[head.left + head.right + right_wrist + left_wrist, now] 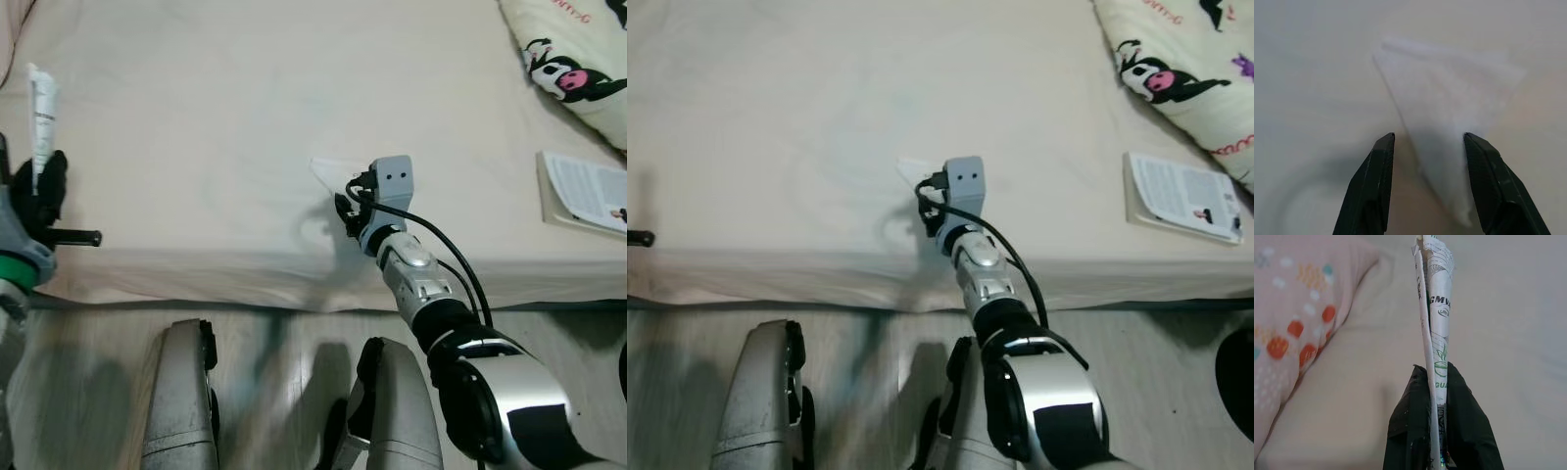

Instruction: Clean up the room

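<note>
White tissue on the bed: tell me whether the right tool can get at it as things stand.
Probably yes. The right tool is open and already at the white tissue on the bed, with a finger on each side of its near corner and nothing between them. The left tool is busy, shut on a printed wrapper.

Open cream bed sheet (pixel 216 127) lay from nine to one o'clock of the right gripper (pixel 1425 142), whose parted fingers straddled a white tissue (pixel 1444 107), while a booklet (pixel 588 191) and cartoon pillow (pixel 573 59) crowded two to three o'clock.

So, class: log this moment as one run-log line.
left gripper: shut on printed white wrapper | right gripper: open, at white paper scrap | cream bedsheet
</note>
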Controlling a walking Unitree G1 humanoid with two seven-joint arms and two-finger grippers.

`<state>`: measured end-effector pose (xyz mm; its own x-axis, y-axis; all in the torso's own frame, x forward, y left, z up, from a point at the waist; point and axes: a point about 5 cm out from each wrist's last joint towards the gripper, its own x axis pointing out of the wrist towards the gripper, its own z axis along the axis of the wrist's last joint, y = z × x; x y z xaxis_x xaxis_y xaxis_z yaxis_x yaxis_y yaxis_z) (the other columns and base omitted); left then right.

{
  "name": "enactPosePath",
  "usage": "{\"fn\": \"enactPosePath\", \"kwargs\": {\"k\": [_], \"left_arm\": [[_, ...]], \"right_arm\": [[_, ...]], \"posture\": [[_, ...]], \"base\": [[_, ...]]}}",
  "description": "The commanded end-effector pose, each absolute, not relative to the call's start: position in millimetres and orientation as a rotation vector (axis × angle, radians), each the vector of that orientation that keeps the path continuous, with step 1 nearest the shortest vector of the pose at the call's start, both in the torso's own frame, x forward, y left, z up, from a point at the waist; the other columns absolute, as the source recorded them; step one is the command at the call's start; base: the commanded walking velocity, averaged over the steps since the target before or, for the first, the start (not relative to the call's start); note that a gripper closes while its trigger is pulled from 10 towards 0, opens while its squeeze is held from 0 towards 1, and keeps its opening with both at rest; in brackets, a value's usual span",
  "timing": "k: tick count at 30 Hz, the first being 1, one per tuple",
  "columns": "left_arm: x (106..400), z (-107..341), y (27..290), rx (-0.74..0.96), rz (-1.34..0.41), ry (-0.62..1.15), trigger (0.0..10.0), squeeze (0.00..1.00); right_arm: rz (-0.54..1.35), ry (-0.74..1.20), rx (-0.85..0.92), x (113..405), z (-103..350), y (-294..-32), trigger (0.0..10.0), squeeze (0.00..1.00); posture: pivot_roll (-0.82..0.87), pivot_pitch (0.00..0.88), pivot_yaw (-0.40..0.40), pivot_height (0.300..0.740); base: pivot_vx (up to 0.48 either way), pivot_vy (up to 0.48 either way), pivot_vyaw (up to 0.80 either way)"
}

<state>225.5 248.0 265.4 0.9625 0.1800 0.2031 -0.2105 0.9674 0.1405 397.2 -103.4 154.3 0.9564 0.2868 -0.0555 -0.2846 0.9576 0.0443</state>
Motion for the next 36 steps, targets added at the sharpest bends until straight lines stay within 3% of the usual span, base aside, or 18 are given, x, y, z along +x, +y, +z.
{"fn": "enactPosePath", "kwargs": {"k": [1,5,6,7,24,27,30,34,35,36], "left_arm": [[216.5,264.8,250.2,0.174,0.220,-0.167,10.0,0.00],[209.3,265.3,251.8,0.183,0.235,-0.136,10.0,0.00],[208.9,266.1,252.0,0.182,0.237,-0.129,10.0,0.00],[209.2,266.9,252.1,0.181,0.237,-0.125,10.0,0.00],[231.9,255.9,238.9,0.085,0.214,-0.100,10.0,0.00],[247.2,238.5,225.9,0.057,0.179,-0.082,10.0,0.00],[269.9,215.6,194.6,0.044,0.077,-0.068,10.0,0.00],[285.0,203.4,171.4,0.047,-0.002,-0.069,10.0,0.00],[290.4,199.8,164.2,0.042,-0.027,-0.066,10.0,0.00],[295.0,196.1,156.6,0.037,-0.063,-0.061,10.0,0.00]], "right_arm": [[0.277,0.157,0.030,392.6,136.4,-104.1,10.0,0.00],[0.232,0.258,-0.019,388.5,121.1,-108.2,10.0,0.00],[0.231,0.267,-0.016,387.7,119.0,-108.5,6.5,0.00],[0.227,0.270,0.004,387.3,118.0,-109.0,0.0,0.00],[0.219,0.178,0.088,396.7,140.4,-120.2,0.0,0.00],[0.312,0.069,0.041,396.0,149.9,-115.1,0.0,0.00],[0.351,-0.067,0.014,391.4,157.1,-118.7,0.0,0.00],[0.312,-0.177,0.022,385.1,162.3,-131.3,0.0,0.00],[0.293,-0.206,0.016,381.5,162.1,-137.2,10.0,0.00],[0.262,-0.240,0.006,374.9,161.4,-144.8,10.0,0.00]], "posture": [[0.50,0.445,-0.062,0.543],[0.51,0.449,-0.051,0.543],[0.51,0.449,-0.047,0.543],[0.51,0.447,-0.045,0.543],[0.39,0.324,-0.098,0.543],[0.27,0.221,-0.131,0.543],[0.18,0.140,-0.146,0.543],[0.12,0.100,-0.148,0.543],[0.07,0.054,-0.140,0.543],[0.05,0.034,-0.134,0.543]], "base": [[0.000,0.000,0.00],[0.000,0.000,0.00],[0.000,0.000,0.00],[0.000,0.000,0.00],[0.000,0.000,0.00],[0.000,0.000,0.00],[0.000,0.000,0.00],[0.000,0.000,0.00],[0.000,0.000,0.00],[0.000,0.000,0.00]]}}
